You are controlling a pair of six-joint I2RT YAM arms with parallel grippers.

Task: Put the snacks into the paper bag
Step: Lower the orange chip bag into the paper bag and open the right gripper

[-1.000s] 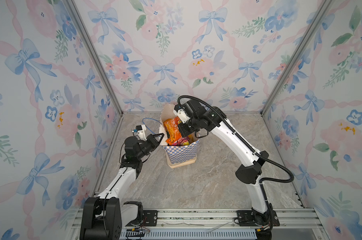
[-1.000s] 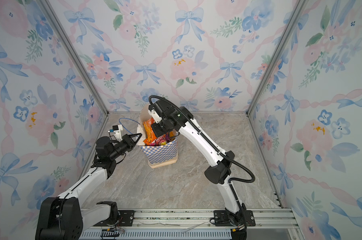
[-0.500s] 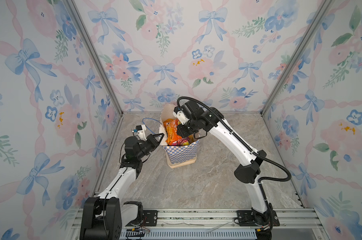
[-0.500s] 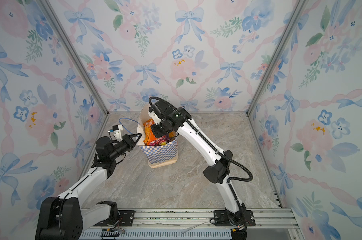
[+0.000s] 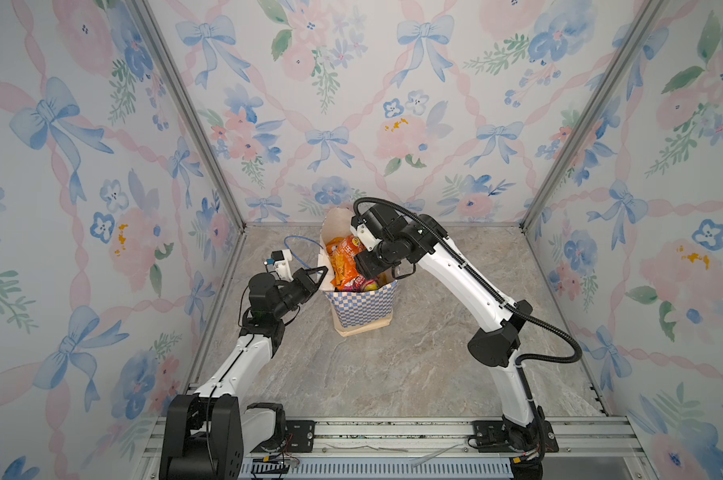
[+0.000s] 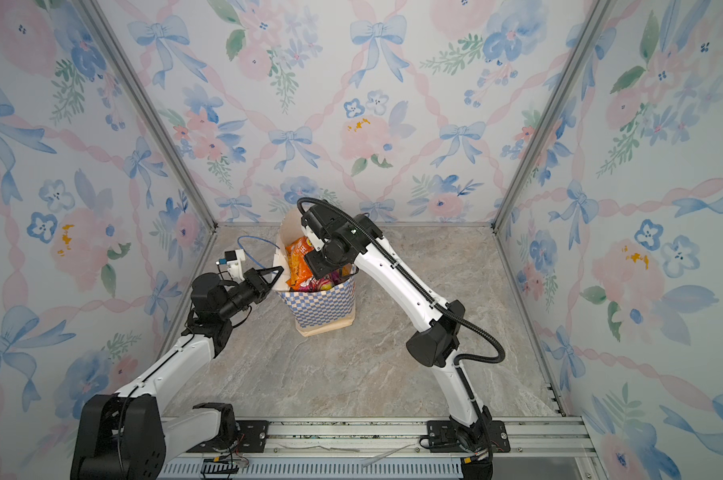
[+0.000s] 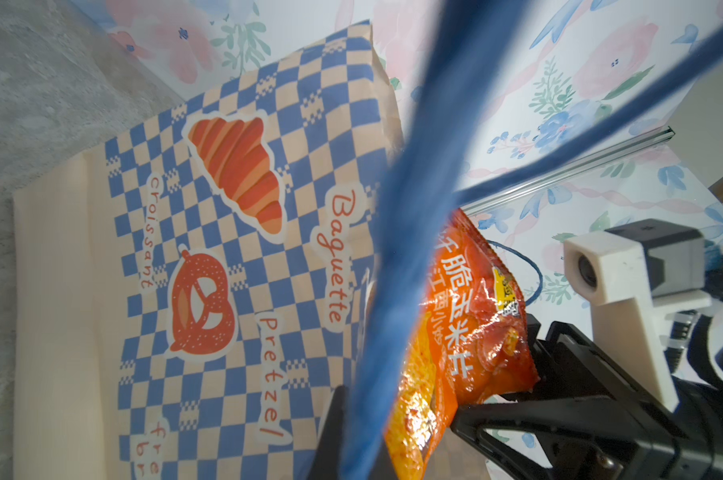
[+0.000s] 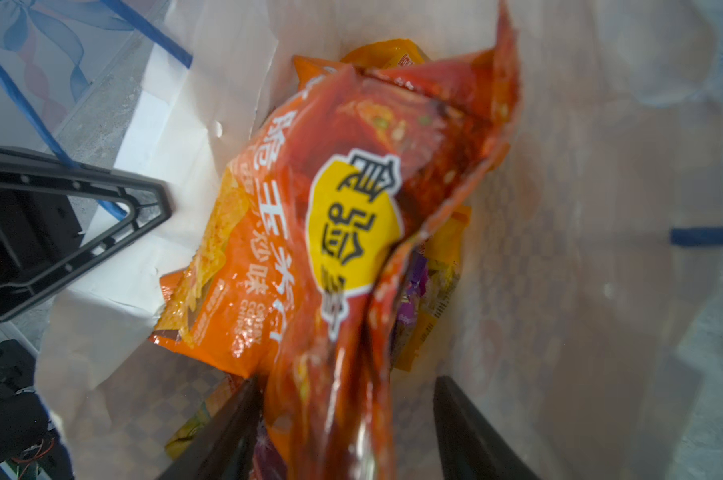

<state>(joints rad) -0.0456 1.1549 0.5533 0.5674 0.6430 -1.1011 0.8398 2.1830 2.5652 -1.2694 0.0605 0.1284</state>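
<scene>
Standing upright near the back of a marble table (image 5: 393,365), a cream paper bag (image 5: 364,303) with a blue checked band holds the snacks. Both robot arms meet at its mouth.

The left claw (image 5: 321,273) is pinched fully shut at the bag's left rim, beside a blue cord handle (image 5: 297,245). The cord runs right past this claw's tip. I cannot tell whether the claw grips paper, cord or both. This hold seems meant to keep the mouth pulled open and stop the light bag from tipping while it is filled.

The right claw (image 8: 347,380) hangs over the opening and points down into it. Its jaws are apart, with a large orange chip pack (image 8: 310,249) between them. The pack leans on one finger and there is clear space at the other, so it looks let go rather than squeezed.

The chip pack stands on end and crumpled, with its lower part inside the bag and its top poking above the rim. It is probably propped up by the smaller yellow and purple packets (image 8: 438,257) underneath it. In both top views no snacks lie on the table, so this is likely the last one.

A gentle push may be needed to settle the pack lower.
</scene>
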